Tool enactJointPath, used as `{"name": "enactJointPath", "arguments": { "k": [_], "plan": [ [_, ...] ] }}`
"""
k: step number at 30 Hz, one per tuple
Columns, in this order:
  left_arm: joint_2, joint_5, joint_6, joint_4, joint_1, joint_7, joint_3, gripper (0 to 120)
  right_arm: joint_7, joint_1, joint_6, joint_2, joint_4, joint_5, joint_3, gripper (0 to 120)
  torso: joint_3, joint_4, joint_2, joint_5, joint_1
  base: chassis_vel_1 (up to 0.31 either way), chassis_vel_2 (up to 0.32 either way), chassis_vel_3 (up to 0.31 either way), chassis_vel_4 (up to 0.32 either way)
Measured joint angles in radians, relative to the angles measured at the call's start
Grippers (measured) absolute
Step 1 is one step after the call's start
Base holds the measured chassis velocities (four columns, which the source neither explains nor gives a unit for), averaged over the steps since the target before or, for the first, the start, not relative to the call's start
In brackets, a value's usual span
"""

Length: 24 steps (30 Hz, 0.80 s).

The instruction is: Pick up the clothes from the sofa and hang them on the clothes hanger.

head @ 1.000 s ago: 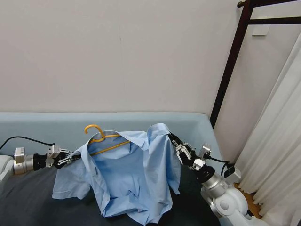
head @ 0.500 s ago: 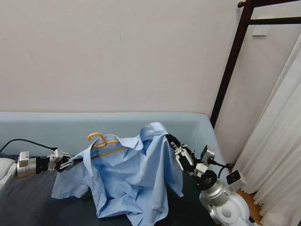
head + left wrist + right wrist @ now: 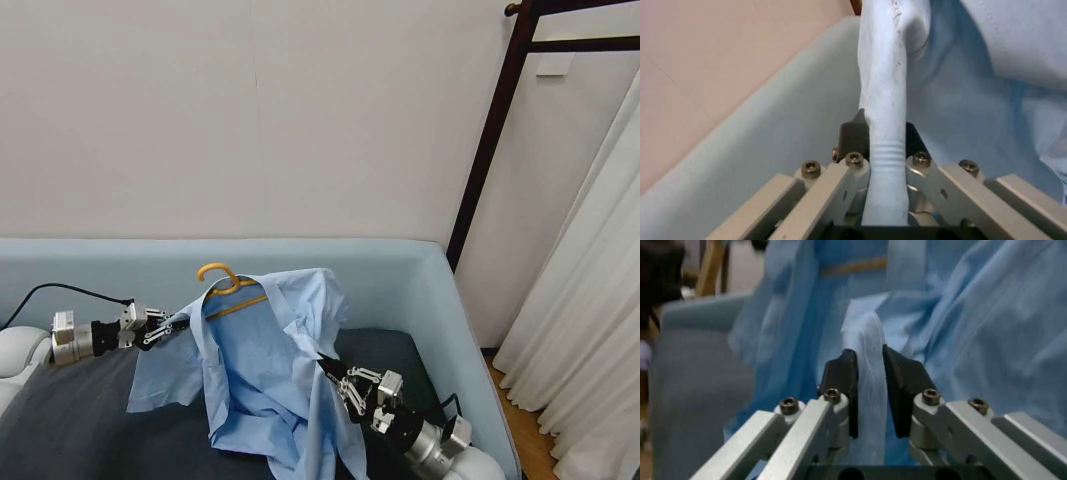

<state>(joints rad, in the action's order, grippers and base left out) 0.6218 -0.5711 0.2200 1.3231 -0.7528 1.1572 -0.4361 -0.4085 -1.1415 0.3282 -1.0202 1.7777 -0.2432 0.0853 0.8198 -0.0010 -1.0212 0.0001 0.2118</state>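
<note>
No lettering, brand, number or sign can be read: none is made out on the blue shirt (image 3: 260, 360) pinched between the jaws, the yellow hanger (image 3: 240, 305) beyond them, or the pale wall plate (image 3: 553, 65).

So I'm facing a plain off-white wall (image 3: 250, 120) that's running across the whole back. A pale blue sofa (image 3: 420, 270) is sitting right up against it, with its dark grey seat cushion (image 3: 60, 440) stretching out below me. Off to my right, a dark wooden rack (image 3: 490, 140) is rising tall just past the sofa's end. A white curtain (image 3: 590, 330) is hanging beside that, and a bit of orangey wood floor (image 3: 512, 405) is peeking out at its foot. Light's looking soft and even.
</note>
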Motion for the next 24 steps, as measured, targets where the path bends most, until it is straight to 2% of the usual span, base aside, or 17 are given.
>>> {"name": "enactJointPath", "arguments": {
  "k": [2,6,8,11,12,15,18,21,24],
  "plan": [
    [-0.01,-0.009,-0.007,0.013,0.004,-0.009,-0.002,1,0.002,-0.001,0.001,0.006,-0.011,0.043,0.002,23,0.0,0.0,0.0,-0.0001,0.0,0.0,0.0,0.0,0.0],
    [-0.045,-0.061,-0.041,0.071,0.016,-0.062,-0.005,1,0.002,-0.001,0.027,0.025,-0.028,0.127,0.004,42,0.0,-0.0002,0.0,-0.0001,0.0,0.0,0.0,0.0,0.0],
    [-0.046,-0.064,-0.043,0.074,0.017,-0.065,-0.006,1,0.002,-0.001,0.028,0.025,-0.027,0.126,0.004,42,0.0,-0.0002,0.0,-0.0001,0.0,0.0,0.0,0.0,0.0],
    [-0.069,-0.109,-0.082,0.124,0.026,-0.1,-0.012,1,0.0,0.004,0.082,0.029,0.026,-0.005,-0.002,61,0.0,-0.0003,0.0,-0.0001,0.0,0.0,0.0,0.0,0.0],
    [-0.069,-0.109,-0.082,0.124,0.026,-0.1,-0.012,1,0.0,0.004,0.082,0.029,0.026,-0.005,-0.002,61,0.0,-0.0003,0.0,-0.0001,0.0,0.0,0.0,0.0,0.0],
    [-0.085,-0.131,-0.109,0.155,0.027,-0.116,-0.024,1,0.017,0.029,0.159,0.023,0.069,-0.125,-0.016,74,0.0,-0.0003,0.0,-0.0003,0.0,0.0,0.0,0.0,0.0],
    [-0.092,-0.132,-0.115,0.167,0.02,-0.12,-0.029,1,0.036,0.04,0.178,0.019,0.081,-0.149,-0.023,79,0.0,-0.0003,0.0,-0.0002,0.0,0.0,0.0,0.0,0.0],
    [-0.104,-0.115,-0.131,0.205,-0.021,-0.127,-0.037,1,0.135,0.071,0.203,0.005,0.125,-0.181,-0.052,95,0.0,0.0,0.0,-0.0001,0.0,0.0,0.0,0.0,0.0],
    [-0.1,-0.087,-0.14,0.235,-0.07,-0.138,-0.038,1,0.238,0.094,0.199,-0.01,0.166,-0.175,-0.095,100,0.0,0.0001,0.0,-0.0003,0.0,0.0,0.0,0.0,0.0]
  ]
}}
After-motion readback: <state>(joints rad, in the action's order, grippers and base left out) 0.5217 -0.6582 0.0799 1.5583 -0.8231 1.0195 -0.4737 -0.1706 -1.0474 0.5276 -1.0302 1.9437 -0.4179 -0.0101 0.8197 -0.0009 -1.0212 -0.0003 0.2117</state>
